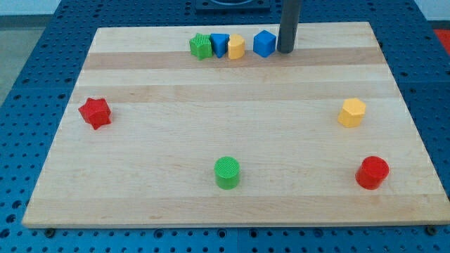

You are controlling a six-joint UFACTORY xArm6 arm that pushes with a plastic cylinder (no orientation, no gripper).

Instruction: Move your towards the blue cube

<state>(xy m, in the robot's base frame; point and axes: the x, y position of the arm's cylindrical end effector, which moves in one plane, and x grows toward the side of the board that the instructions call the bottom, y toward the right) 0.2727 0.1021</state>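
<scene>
on pale wooden board [232, 133] over blue pegboard [42, 49], my tip [285, 51] beside blue cube [264, 43]

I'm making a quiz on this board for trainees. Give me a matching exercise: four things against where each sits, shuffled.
Things:
1. red star block
2. green cylinder
3. blue cube
4. red cylinder

Places:
A. just to the view's left of my tip
B. the view's left edge, mid-height
C. the view's bottom right
D. the view's bottom, near the middle

Pairs: 1-B, 2-D, 3-A, 4-C
</scene>
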